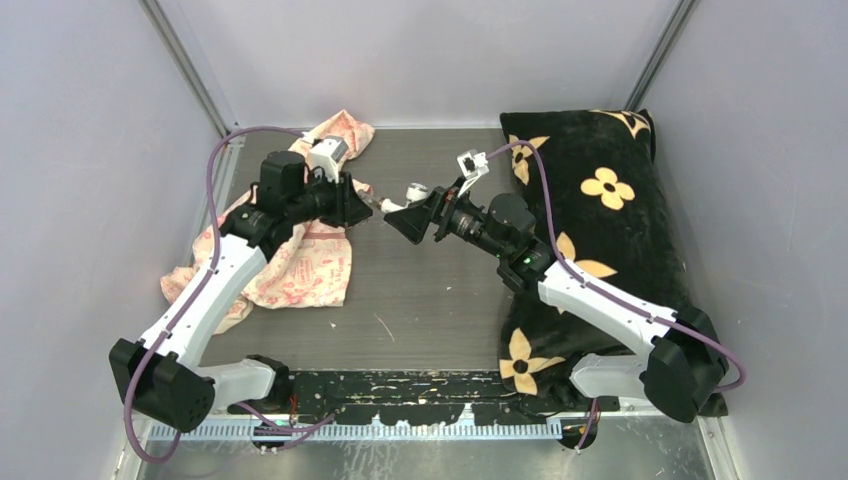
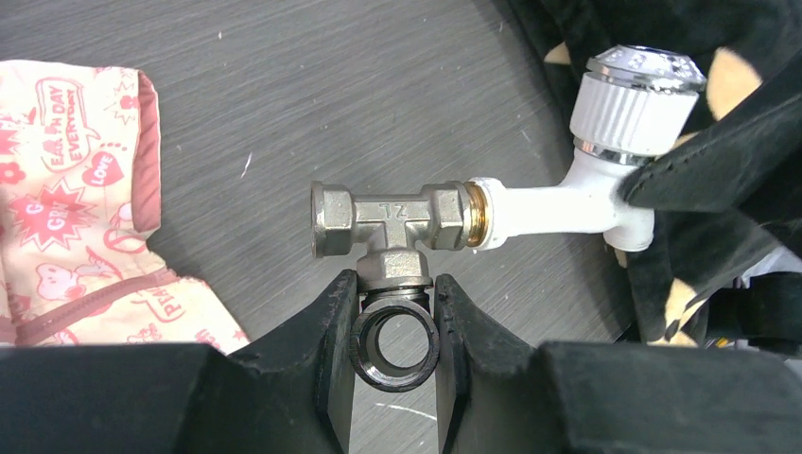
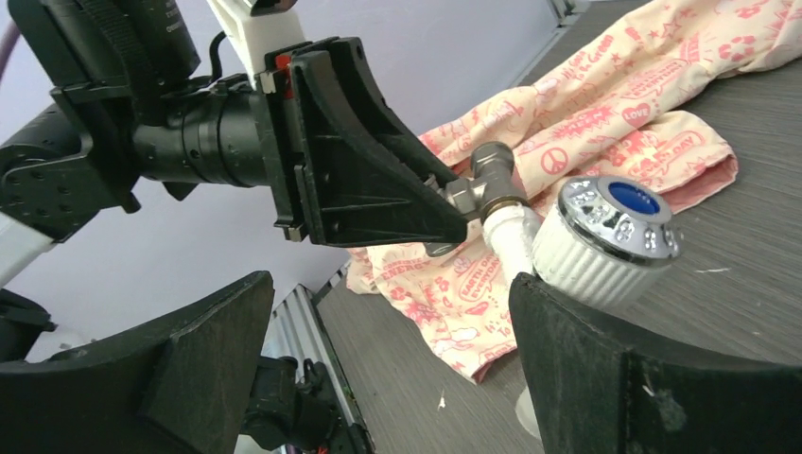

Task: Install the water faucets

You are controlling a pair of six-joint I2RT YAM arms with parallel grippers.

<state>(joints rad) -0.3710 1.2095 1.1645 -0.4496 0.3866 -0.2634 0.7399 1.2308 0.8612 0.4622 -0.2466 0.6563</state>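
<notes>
Okay, threading step: left claw (image 2: 394, 286) clamps tee fitting (image 2: 390, 213), white tap (image 2: 549, 203) mated; right claw (image 3: 390, 284) gapes, next grip, twist.

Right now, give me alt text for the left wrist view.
The left end effector grips the lower stem of a metal T fitting, and a white faucet with brass thread meets its right port. Grey table beneath, pink printed cloth at left.

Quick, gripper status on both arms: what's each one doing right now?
Left gripper: closed on the metal tee fitting, at its stem.
Right gripper: open, with the white tap beside one finger.
</notes>
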